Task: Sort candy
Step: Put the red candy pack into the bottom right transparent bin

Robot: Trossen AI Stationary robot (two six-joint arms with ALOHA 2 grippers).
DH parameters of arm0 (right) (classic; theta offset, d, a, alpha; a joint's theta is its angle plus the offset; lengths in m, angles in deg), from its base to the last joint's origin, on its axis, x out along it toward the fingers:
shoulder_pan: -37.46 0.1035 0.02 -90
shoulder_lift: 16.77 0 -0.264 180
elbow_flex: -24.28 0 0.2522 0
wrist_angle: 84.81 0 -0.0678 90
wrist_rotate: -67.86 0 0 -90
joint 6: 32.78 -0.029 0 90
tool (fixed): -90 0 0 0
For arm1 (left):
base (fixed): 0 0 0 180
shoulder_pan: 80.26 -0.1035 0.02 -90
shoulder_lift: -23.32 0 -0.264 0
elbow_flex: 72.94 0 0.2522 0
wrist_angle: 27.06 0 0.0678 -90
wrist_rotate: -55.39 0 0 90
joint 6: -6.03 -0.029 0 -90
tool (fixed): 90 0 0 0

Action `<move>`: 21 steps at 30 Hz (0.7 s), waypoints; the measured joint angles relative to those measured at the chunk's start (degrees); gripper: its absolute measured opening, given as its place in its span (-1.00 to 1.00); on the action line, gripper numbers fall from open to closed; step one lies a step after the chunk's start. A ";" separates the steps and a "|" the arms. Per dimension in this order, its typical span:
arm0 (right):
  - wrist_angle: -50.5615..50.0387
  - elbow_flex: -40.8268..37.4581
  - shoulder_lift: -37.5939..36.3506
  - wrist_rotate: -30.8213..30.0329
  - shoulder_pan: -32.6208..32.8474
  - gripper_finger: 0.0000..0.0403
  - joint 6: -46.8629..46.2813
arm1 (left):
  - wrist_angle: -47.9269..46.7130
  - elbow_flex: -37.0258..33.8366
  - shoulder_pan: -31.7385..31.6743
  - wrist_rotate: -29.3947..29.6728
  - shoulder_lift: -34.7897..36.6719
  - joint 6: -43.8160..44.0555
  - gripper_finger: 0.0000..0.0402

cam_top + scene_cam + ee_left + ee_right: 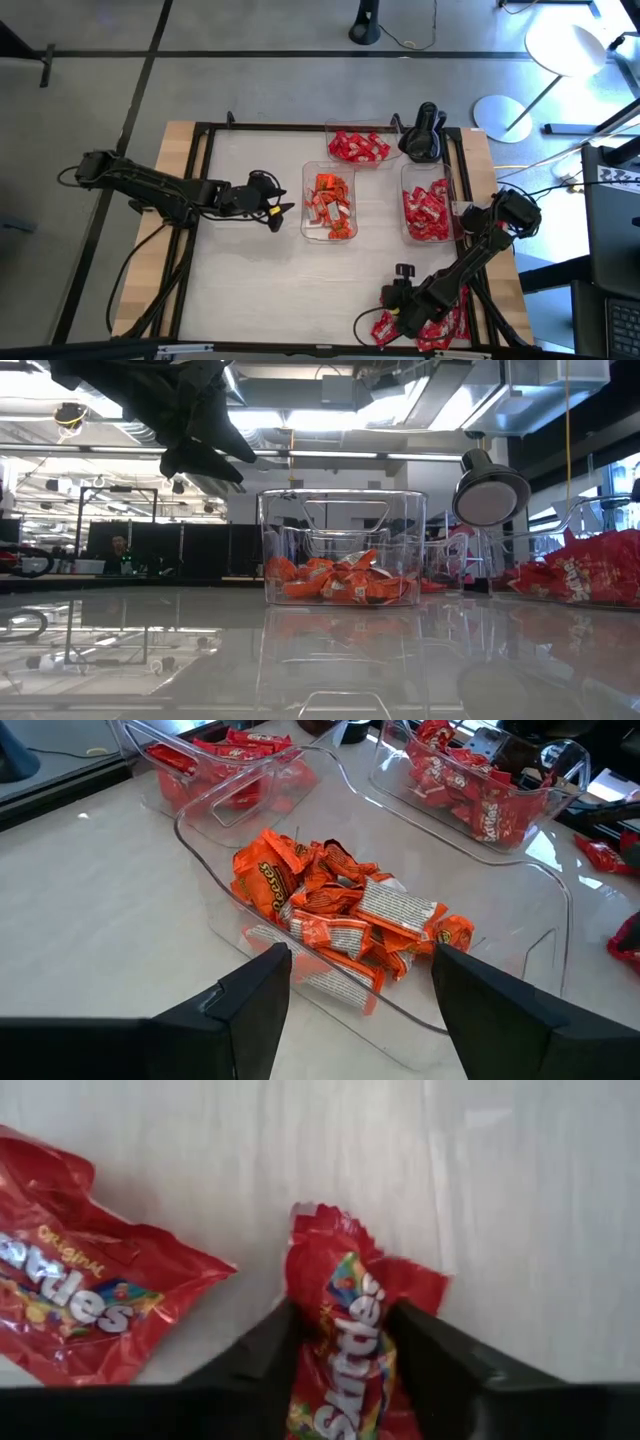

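Down at the table's near right corner, a red Skittles packet (345, 1330) sits between the fingers of the right gripper (397, 300), the dark pads pressing its sides so the wrapper crumples; a second packet (80, 1300) lies flat just beside it, part of the unsorted candy pile (425, 325). Three clear trays hold what is already sorted: orange wrappers in the middle tray (305, 205), red ones in the far tray (330, 135) and in the right tray (408, 175). The left gripper (280, 210) hangs beside the middle tray, its fingers apart and holding nothing. To do this pick well, the right arm likely needs a firm pinch across the packet's body before lifting straight up, so the neighbouring packet is not dragged along, then a carry to whichever red tray matches.
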State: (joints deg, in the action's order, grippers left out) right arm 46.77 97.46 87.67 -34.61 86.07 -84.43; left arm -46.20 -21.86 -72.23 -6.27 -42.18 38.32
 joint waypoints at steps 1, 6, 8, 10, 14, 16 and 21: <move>-0.25 0.11 0.00 0.02 -0.16 -0.31 0.02 | 0.02 0.00 0.14 0.00 -0.02 -0.02 0.16; -6.62 3.43 -0.01 0.19 -0.30 -0.66 2.46 | 0.05 0.01 0.59 0.00 -0.01 -0.11 0.16; -9.47 5.25 -0.48 -0.01 -0.30 -0.72 4.62 | 0.11 0.00 0.61 0.00 0.00 -0.11 0.16; -12.95 7.23 -2.05 -1.03 -0.38 -0.74 5.67 | 0.04 0.00 0.61 0.00 -0.02 -0.11 0.16; -22.58 9.67 -6.24 -4.92 -1.14 -0.73 5.52 | 0.09 0.02 0.59 0.00 0.00 -0.11 0.16; -26.91 9.88 -9.65 -8.06 -1.69 -0.72 4.54 | 0.13 0.00 0.59 0.00 0.00 -0.11 0.16; -39.12 9.96 -18.57 -17.17 -3.90 -0.72 -1.29 | 0.11 0.00 0.59 0.00 0.00 0.15 0.16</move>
State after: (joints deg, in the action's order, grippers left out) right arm 7.65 107.43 69.11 -51.78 82.18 -85.73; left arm -46.09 -21.86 -71.64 -6.27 -42.18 38.47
